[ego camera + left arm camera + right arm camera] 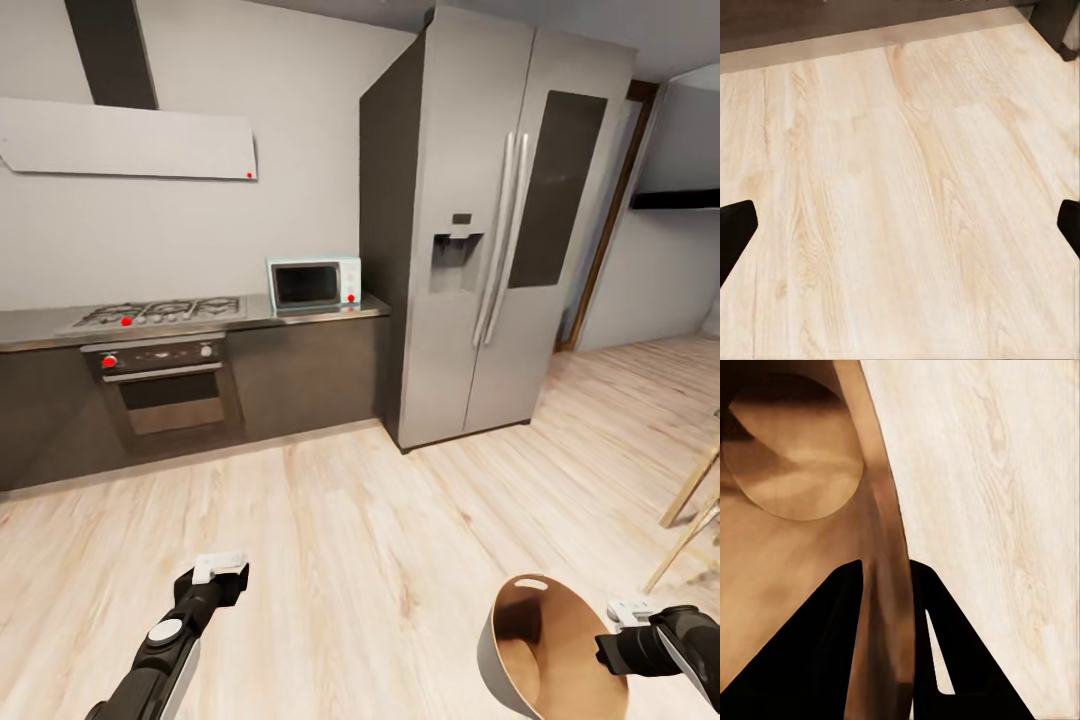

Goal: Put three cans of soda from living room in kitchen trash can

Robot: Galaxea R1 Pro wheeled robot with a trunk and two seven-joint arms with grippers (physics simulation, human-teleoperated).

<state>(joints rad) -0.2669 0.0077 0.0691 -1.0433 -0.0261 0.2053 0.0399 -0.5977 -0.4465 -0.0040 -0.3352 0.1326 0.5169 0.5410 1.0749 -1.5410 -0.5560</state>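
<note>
**Trash can held at right gripper, kitchen floor ahead**

Nearest, low at the right of the head view, the right gripper holds the tash can by its rim. The right wrist view confirms the hold: the two dark fingers stand one inside and one outside the brown wall, closed onto it. The can is tilted, its mouth turned up toward the head camera. Off-white outer skin, brown interior, oval handle slot at the far rim. The round bottom is bare in the right wrist view; no soda can is seen inside.

At the lower left the left gripper hangs over the pale wood floor. In the left wrist view its dark fingertips sit at opposite edges, wide apart, with nothing but floorboards between them.

Further off, along the far wall, a run of dark grey cabinets carries a steel worktop. Built-in oven with a red knob, gas hob above it, white microwave at the right end of the worktop. A pale extractor hood hangs on the wall over the hob. A tall grey double-door fridge stands just beside the cabinet run. Right of the fridge, a doorway opens to another room. Pale wooden furniture legs show at the right edge.
</note>
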